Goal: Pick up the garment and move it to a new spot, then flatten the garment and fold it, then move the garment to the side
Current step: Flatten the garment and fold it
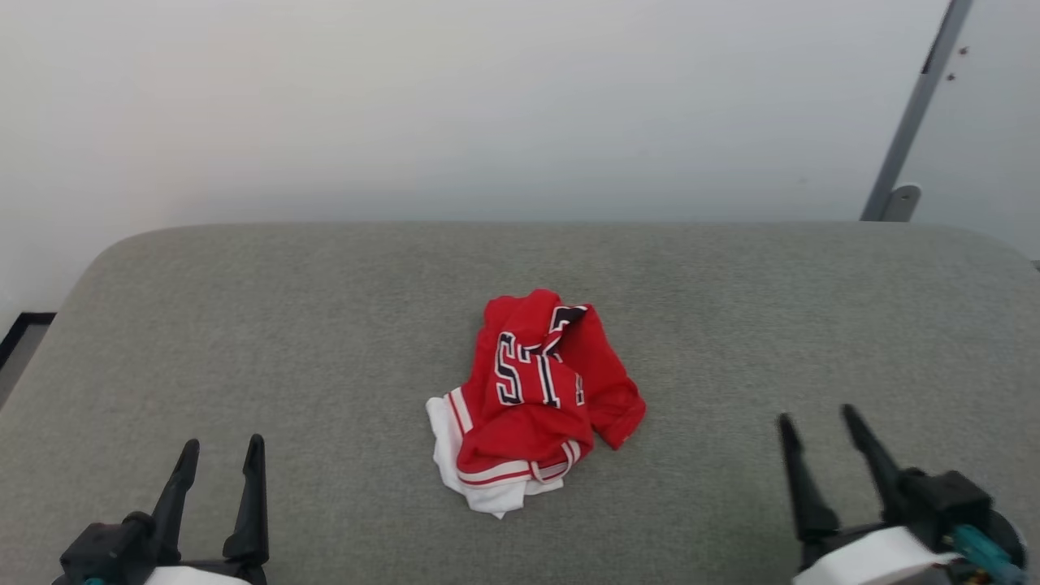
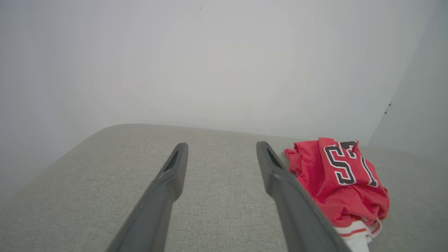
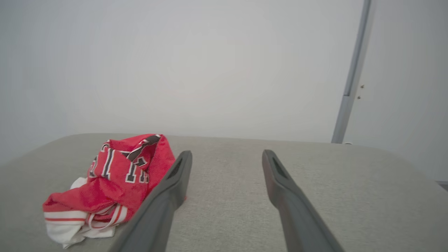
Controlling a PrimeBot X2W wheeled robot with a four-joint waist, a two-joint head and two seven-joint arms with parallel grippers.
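The garment point(image 1: 532, 398) lies crumpled in a heap at the middle of the grey padded surface point(image 1: 325, 325). It is red with black white-outlined letters, striped hem bands and white lining at its near edge. My left gripper point(image 1: 221, 452) hovers open at the lower left, well apart from the heap. At the lower right my right gripper point(image 1: 816, 421) is open too, with nothing between its fingers. In the left wrist view the garment point(image 2: 344, 182) sits right of the left gripper point(image 2: 220, 148). The right wrist view has the garment point(image 3: 115, 182) left of the right gripper point(image 3: 226, 156).
A pale wall rises behind the surface's far rounded edge. A grey metal post point(image 1: 914, 114) with a foot stands at the back right. The floor shows past the left edge point(image 1: 20, 341). Bare grey fabric surrounds the heap on all sides.
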